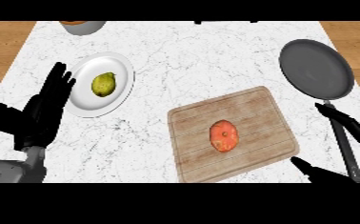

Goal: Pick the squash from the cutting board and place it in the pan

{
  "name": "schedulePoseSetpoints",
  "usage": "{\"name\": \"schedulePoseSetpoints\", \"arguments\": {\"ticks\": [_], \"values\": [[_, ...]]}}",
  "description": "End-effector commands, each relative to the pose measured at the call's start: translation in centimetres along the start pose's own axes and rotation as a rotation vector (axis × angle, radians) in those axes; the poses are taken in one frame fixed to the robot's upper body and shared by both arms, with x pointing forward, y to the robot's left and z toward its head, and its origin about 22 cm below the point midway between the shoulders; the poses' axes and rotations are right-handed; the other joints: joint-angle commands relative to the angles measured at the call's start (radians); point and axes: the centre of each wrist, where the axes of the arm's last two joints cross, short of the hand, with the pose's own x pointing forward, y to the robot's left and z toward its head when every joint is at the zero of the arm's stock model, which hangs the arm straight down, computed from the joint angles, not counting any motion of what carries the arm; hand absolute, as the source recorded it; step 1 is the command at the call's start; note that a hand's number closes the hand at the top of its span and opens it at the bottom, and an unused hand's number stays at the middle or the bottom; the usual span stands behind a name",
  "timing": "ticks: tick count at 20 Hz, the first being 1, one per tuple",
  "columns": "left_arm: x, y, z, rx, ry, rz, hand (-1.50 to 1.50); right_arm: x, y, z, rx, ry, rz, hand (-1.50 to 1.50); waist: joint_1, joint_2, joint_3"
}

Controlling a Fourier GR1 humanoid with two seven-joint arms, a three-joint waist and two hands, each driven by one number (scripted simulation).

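**Q:** Starting at the hands, what does the head view show?

**A:** The right hand (337,118) enters at the lower right, just off the right edge of the cutting board (267,106). Thumb and fingers are spread apart, with nothing between them. One dark finger lies over the handle of the pan (316,68); the thumb tip sits near the board's lower right corner. The left hand (48,101) rests far to the left of the board, fingers straight and up, holding nothing.

**Q:** Where is the squash?

**A:** The squash (224,135), orange and round, lies near the middle of the cutting board, apart from both hands.

**Q:** How far along is the task, then?

**A:** By this evidence, no part is done. The squash is ungrasped and the pan, beyond the board's upper right corner, holds nothing. Reach, grasp, lift, carry and release all remain.

**Q:** What else surrounds the board?

**A:** To its left, a white plate (119,70) carries a yellow-green fruit (103,84). Farther up and left, a grey bowl (84,26) is cut by the view's edge.

**Q:** Does anything stand in the way?

**A:** Nothing lies between squash and pan. The pan's handle, running down beside the board's right edge, is likely the one thing the right hand could knock.
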Motion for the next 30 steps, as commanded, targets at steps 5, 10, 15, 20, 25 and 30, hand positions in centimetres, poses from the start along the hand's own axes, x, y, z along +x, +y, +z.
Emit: {"name": "schedulePoseSetpoints", "arguments": {"ticks": [5,10,15,20,25,30], "values": [[0.0,-2.2,-1.0,-0.041,-0.002,0.003,0.0,5.7,-1.7,-1.9,0.126,0.0,0.222,-1.5,0.038,0.008,-0.001],[-0.2,-1.6,-1.0,-0.056,-0.019,-0.002,0.0,6.9,-1.2,-4.4,0.272,0.09,0.424,-1.5,0.059,0.011,-0.002],[0.8,-3.7,-1.4,-0.056,-0.02,-0.004,0.0,8.0,1.8,-6.2,0.446,0.18,0.531,-1.5,0.06,0.011,-0.001],[1.2,-2.1,-1.9,-0.056,-0.014,-0.007,0.0,8.4,4.8,-5.8,0.707,0.291,0.631,-1.5,0.063,0.011,-0.002],[0.2,-0.2,-1.3,-0.041,-0.013,0.003,0.0,12.1,7.6,-6.6,0.749,0.265,0.636,-1.5,0.051,0.007,0.0],[0.5,-1.3,-1.4,-0.044,-0.016,0.003,0.0,11.6,9.0,-6.4,0.775,0.278,0.808,-1.5,0.046,0.007,0.0]]}}
